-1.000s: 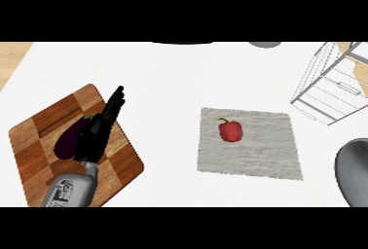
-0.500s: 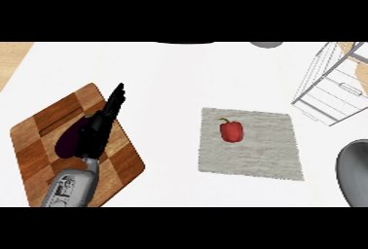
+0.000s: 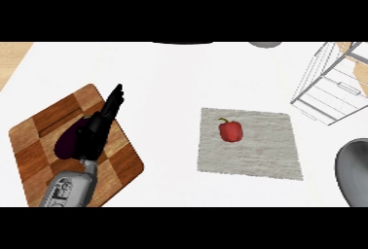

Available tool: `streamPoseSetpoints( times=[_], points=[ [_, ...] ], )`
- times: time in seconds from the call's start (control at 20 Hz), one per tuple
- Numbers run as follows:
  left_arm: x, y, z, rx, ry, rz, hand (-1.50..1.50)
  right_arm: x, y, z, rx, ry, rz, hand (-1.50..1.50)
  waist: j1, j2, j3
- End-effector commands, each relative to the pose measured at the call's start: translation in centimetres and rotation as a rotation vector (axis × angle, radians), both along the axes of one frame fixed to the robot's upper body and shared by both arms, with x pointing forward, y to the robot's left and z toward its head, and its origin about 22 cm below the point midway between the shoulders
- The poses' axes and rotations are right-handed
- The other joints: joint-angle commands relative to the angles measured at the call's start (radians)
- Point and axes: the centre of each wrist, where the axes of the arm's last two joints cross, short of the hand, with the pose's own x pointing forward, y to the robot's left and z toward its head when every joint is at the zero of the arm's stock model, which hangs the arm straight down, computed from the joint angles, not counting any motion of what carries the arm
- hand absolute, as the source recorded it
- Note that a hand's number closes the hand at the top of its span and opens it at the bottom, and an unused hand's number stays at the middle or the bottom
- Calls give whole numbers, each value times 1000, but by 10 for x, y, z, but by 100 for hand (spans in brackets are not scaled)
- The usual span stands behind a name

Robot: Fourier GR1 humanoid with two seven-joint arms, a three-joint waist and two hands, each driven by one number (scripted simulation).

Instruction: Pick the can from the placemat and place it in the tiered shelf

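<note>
- Okay, my left hand comes in from the lower left, grey forearm below it, and it hangs over the wooden cutting board.
- Fingers are straight and together, pointing up and to the right past the board's upper edge: an open hand, holding nothing.
- Under my palm there's a dark purple vegetable lying on the board, probably an aubergine. My hand covers much of it, and I can't tell whether I'm touching it.
- Over on the grey placemat, near its upper left, sits a red pepper with a small green stem. I see a pepper there rather than a can.
- It's well apart from my hand, with bare white counter between the board and the mat.
- Up at the far right stands the wire tiered shelf, partly cut off by the edge, beyond the placemat's far corner.
- At the right edge, beside the mat, a rounded grey shape pokes in; I can't tell what it is.
</note>
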Motion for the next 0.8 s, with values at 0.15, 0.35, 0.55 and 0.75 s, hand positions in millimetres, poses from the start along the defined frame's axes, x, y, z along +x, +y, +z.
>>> streamPoseSetpoints(
  times=[0.15, 0.35, 0.55, 0.75],
  points=[
    [0, 2, -1, -13, 7, -9, 0, 30, 13, -32, 259, 92, 118, 150, 5, 2, 1],
    [2, 8, 13, -9, -25, -15, 0, 39, 9, -1, 289, 105, 107, 150, 27, 9, 1],
    [-2, -7, 8, 7, -6, -2, 0, 57, 28, -25, 278, 115, 122, 150, 11, 4, 1],
    [-10, 7, 5, -4, -1, -10, 0, 51, 12, -39, 287, 117, 96, 150, 14, 5, 1]
  ],
)
